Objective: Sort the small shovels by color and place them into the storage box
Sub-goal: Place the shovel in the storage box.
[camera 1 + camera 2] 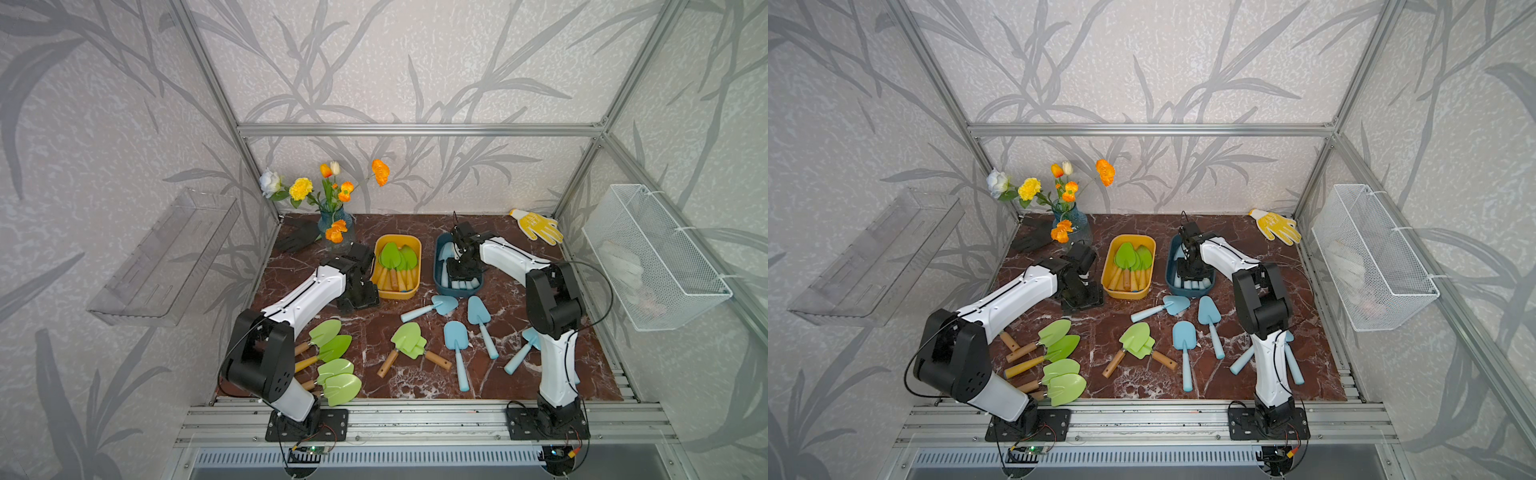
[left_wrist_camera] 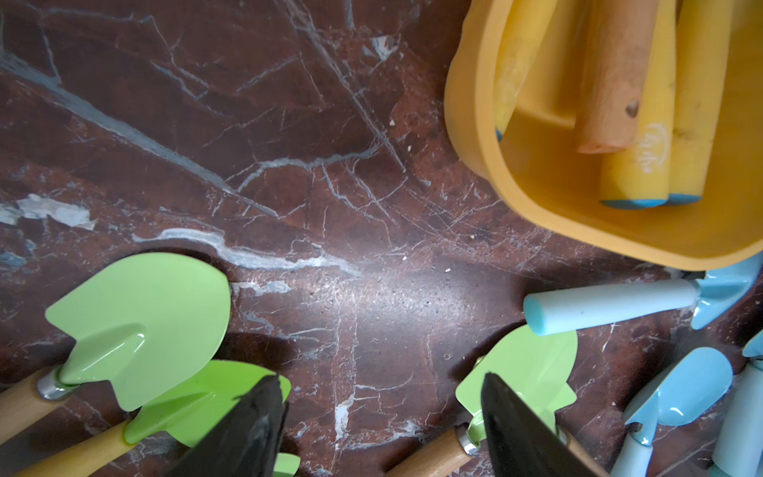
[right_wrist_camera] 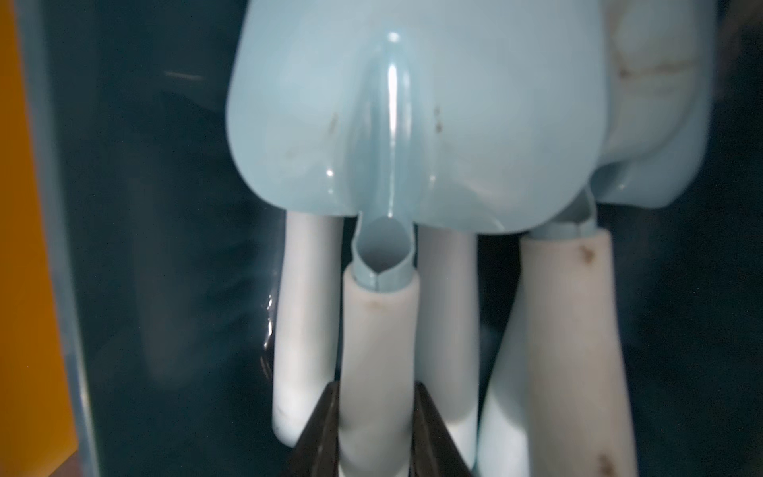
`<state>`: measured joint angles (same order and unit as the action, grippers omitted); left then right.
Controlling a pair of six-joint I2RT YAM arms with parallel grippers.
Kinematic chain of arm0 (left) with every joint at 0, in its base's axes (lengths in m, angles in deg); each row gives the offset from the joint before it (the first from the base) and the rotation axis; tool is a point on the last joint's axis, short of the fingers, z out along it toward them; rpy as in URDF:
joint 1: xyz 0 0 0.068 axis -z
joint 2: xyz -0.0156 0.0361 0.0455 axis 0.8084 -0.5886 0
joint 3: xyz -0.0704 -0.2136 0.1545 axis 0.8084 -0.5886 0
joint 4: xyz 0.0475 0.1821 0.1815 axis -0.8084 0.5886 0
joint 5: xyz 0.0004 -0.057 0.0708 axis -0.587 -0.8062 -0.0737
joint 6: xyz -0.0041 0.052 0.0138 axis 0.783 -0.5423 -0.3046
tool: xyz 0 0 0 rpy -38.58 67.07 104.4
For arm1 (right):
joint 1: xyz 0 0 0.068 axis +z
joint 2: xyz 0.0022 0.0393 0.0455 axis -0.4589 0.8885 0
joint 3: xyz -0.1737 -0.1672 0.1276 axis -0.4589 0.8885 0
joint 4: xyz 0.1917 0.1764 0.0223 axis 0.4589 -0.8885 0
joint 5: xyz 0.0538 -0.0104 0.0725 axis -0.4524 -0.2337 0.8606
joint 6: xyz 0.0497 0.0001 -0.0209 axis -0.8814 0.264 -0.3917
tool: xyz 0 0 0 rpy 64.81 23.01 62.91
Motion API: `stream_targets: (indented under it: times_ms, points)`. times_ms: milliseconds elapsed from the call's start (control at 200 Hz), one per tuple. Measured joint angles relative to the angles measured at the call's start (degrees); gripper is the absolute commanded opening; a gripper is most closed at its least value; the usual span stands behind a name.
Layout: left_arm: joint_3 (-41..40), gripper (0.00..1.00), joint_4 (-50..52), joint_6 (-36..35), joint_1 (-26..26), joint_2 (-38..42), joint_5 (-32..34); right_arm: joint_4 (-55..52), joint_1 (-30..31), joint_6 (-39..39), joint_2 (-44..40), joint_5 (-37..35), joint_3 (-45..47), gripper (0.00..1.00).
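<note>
Top views, both: enclosure of aluminium frame (image 1: 415,129), lined with pale grey wallpaper (image 1: 395,62) in a darker leaf pattern. Clear plastic shelf (image 1: 166,257) fixed to the wall on the left arm's side. White wire basket (image 1: 656,257) fixed on the right arm's side, with pale contents that cannot be identified. Tabletop (image 1: 419,384) in a dark red marble pattern with white veins, glossy, finely scratched in the left wrist view.

Back of the surface: vase of flowers (image 1: 332,224) with a black glove (image 1: 299,237) just beside it; yellow glove (image 1: 538,226) in the far corner on the right arm's side.

Centre back: yellow box (image 1: 397,296) holding boxed green shovels (image 1: 395,255), blades toward the back wall. Near it, dark blue box (image 1: 437,266) holding boxed pale-blue shovels (image 1: 461,284).

Loose on the marble: loose green shovels (image 1: 332,347) clustered near the left arm's base; one green shovel (image 1: 405,334) at mid-table, lying across another green-bladed tool; loose pale-blue shovels (image 1: 456,336) spread from mid-table to the right arm.

Left gripper (image 2: 380,376): beside the yellow box's near corner, over bare marble, jaws wide apart, nothing between them.

Right gripper (image 3: 376,386): lowered into the dark blue box, jaws close on either side of the handle of a pale-blue shovel (image 3: 413,124) lying on top of the others. Cannot tell whether clamped or just clear.
</note>
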<state>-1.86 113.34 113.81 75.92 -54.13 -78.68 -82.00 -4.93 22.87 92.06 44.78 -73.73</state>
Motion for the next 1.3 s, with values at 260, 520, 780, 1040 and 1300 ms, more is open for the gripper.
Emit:
stream_targets:
  times_ms: [260, 520, 780, 1040, 1300]
  points:
    - [-3.50, 0.78, 0.90, -0.83, 1.25, 4.13, -1.33, -0.02, 0.00, -0.07, -1.14, -0.28, -0.17, 0.44]
    - [-5.64, 0.78, 1.40, -1.73, 5.79, 4.85, -3.43, 0.09, 0.00, -0.07, -10.95, -1.53, 2.60, 0.44]
    - [-6.23, 0.78, 3.48, -0.42, 8.57, 5.16, -1.05, 0.11, 0.46, 0.61, -16.55, -1.55, 6.75, 0.44]
    - [-8.28, 0.78, 13.79, 4.24, 5.84, 7.34, 9.86, -0.39, 3.13, 1.88, -16.72, -1.42, 9.01, 0.44]
    - [-15.78, 0.78, 20.81, 7.32, 5.66, 13.51, 6.60, 0.00, 4.59, 1.62, -17.79, 0.22, 11.23, 0.44]
